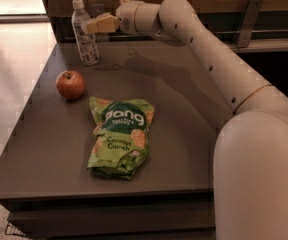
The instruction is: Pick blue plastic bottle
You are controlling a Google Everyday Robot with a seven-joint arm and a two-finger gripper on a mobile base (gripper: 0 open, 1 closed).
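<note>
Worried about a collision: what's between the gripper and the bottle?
Nothing: in the camera view the gripper overlaps the bottle's upper half, with no object between. The apple sits nearer on the table.

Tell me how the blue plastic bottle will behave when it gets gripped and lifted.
The blue plastic bottle stands tall and narrow on the table, so a sideways nudge from the gripper, now level with its upper part, could probably tip it. Its clear plastic wall likely dents under a hard squeeze. It looks small, so probably light.
</note>
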